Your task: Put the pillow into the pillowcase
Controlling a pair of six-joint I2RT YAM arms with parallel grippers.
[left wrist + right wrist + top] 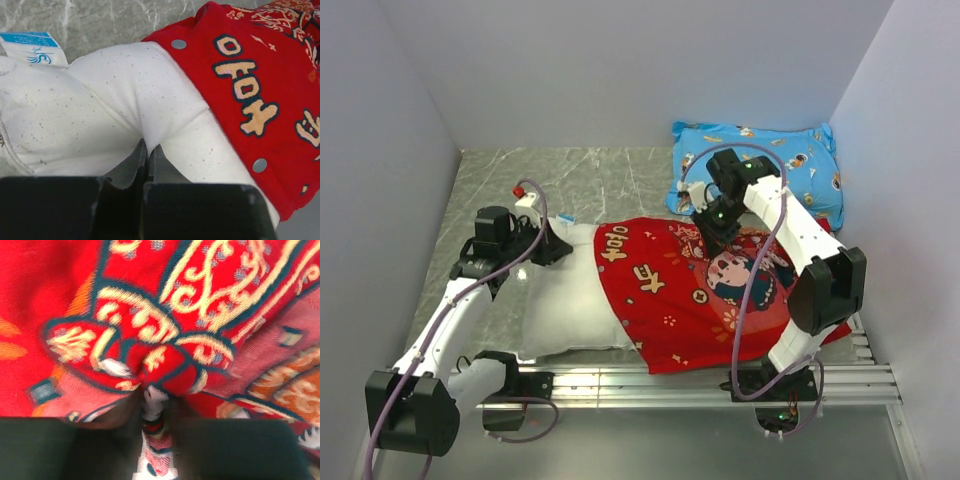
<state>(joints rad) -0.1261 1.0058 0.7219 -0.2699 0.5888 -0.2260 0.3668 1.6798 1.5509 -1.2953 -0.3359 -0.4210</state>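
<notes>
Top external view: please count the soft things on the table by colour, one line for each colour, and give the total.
White: 1, the pillow
Red: 1, the pillowcase
Blue: 1, the cartoon-print pillow
Total: 3

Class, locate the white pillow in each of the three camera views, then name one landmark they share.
Top external: pillow left of centre, its right end inside the red pillowcase.
Left wrist: fills left and centre, pillowcase edge at right.
Right wrist: not in it; only pillowcase print.
Shared landmark: the pillowcase's red print.
</notes>
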